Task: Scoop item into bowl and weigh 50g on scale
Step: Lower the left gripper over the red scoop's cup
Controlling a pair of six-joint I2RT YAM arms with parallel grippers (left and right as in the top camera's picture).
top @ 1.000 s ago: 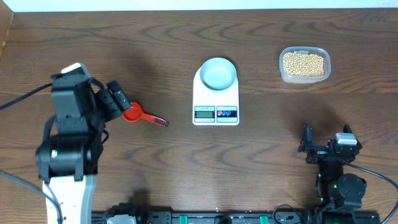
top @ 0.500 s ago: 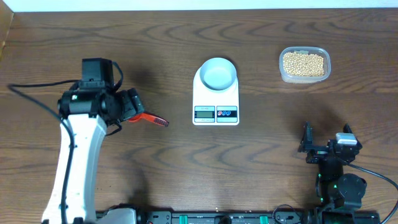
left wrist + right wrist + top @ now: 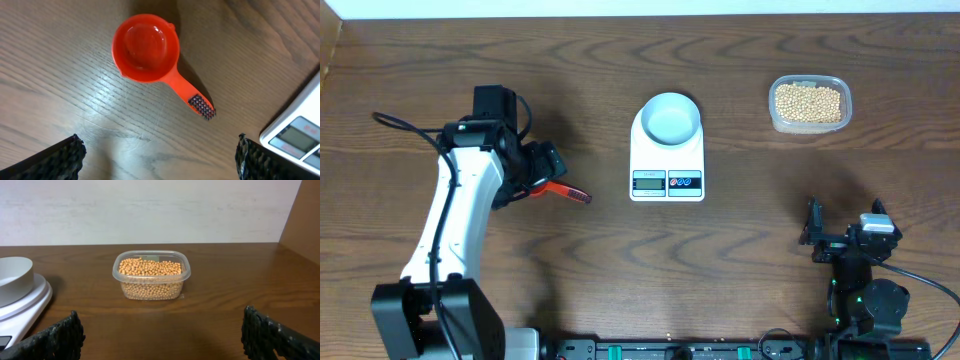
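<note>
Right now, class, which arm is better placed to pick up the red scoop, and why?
Left. The open left gripper hovers right by the red scoop, which shows in the upper middle of its wrist view. The right gripper, also open, sits beyond the scale, facing the tub of beans.

**Dark wood-grain table** (image 3: 620, 270), overhead view. You can identify three items resting directly on its surface:

- **(a) Orange scoop** (image 3: 146, 47), on your left. It lies cup-side up, with its dark-tipped handle angled toward the scale.
- **(b) Flat white scale** (image 3: 667, 160), at centre. Its display and two buttons face the near edge.
- **(c) Clear plastic tub** (image 3: 809, 130), at the far right, well apart from the scale.
</note>
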